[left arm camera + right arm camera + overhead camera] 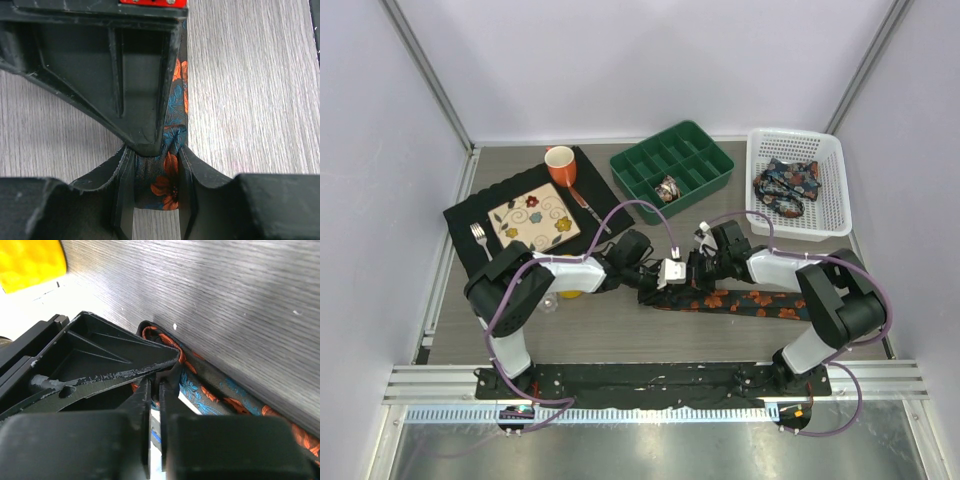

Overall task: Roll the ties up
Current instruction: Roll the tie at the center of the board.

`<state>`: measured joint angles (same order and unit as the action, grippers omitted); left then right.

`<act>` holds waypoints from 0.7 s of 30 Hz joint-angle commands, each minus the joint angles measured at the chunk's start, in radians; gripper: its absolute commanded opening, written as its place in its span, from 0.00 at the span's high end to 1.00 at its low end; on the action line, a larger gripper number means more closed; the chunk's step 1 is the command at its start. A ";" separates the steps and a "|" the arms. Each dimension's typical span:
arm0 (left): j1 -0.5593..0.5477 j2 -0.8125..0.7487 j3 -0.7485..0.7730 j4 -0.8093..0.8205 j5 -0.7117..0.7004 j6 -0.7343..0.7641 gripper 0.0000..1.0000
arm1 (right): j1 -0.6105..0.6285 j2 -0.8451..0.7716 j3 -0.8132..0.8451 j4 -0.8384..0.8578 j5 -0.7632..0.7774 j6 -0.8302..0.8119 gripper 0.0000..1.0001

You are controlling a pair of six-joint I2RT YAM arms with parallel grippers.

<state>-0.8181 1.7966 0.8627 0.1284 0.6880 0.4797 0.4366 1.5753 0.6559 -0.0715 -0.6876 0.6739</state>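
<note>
View: left wrist
Left gripper: nearest the lens, bottom middle. It is partly closed, with the flat tie pinched between its fingers.
Right gripper: its black body fills the upper left. Its tip meets the same strip just above your pinch.
Risk: both tools crowd one spot. Turn either one and you may knock the other and pull the fabric free.
Table: wood grain shows on the right side.

View: right wrist
Right jaws: nearly together at lower middle. A thin fold of the flat tie looks nipped at their tips, but you cannot see how deep the bite goes.
Risk: a shallow hold on slick cloth could slip as you wind, and the coil would come out loose or crooked.
Flat tie: runs from centre to lower right, lying on the table.
Yellow object: upper left corner, well apart from the fabric.

View: top external
Flat tie: lower centre, stretching right from the two grippers and passing just beside the right forearm.
Risk: the long tail may drag against that arm and skew the roll.
Purple cables: these loop over both forearms near the work, so watch for snags.
Green tray: upper centre, with one rolled tie in a compartment.
White basket: upper right, holding a bundled tie.
Placemat: upper left, with a plate, mug and fork. Its near edge is partly under your left arm.
</note>
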 commanded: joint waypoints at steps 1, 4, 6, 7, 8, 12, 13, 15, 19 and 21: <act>-0.004 0.084 -0.039 -0.133 -0.156 -0.016 0.73 | 0.011 0.029 -0.015 -0.022 0.034 -0.057 0.99; 0.029 0.047 -0.071 -0.063 -0.076 -0.091 0.52 | 0.013 0.043 -0.003 -0.080 0.097 -0.114 0.99; 0.080 0.003 -0.108 0.051 -0.012 -0.140 0.44 | 0.013 0.051 0.004 -0.123 0.131 -0.146 0.99; 0.095 -0.012 -0.152 0.101 0.023 -0.191 0.37 | 0.013 0.052 0.004 -0.135 0.144 -0.172 0.99; 0.118 -0.023 -0.174 0.205 0.063 -0.216 0.34 | 0.013 0.057 0.002 -0.149 0.173 -0.181 0.99; 0.134 -0.057 -0.238 0.359 0.153 -0.250 0.23 | 0.013 0.054 -0.002 -0.211 0.253 -0.227 0.99; 0.134 -0.054 -0.247 0.402 0.159 -0.262 0.23 | 0.013 0.052 -0.001 -0.220 0.267 -0.243 0.99; 0.132 -0.039 -0.251 0.444 0.177 -0.300 0.23 | 0.024 0.042 -0.001 -0.234 0.309 -0.254 0.99; 0.129 0.009 -0.238 0.549 0.186 -0.384 0.22 | 0.053 0.037 0.004 -0.243 0.342 -0.267 0.99; 0.122 0.024 -0.231 0.573 0.191 -0.436 0.21 | 0.065 0.040 0.008 -0.243 0.359 -0.270 0.99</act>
<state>-0.6853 1.7821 0.6231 0.5827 0.8448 0.1646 0.4656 1.5822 0.6952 -0.1841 -0.5598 0.4980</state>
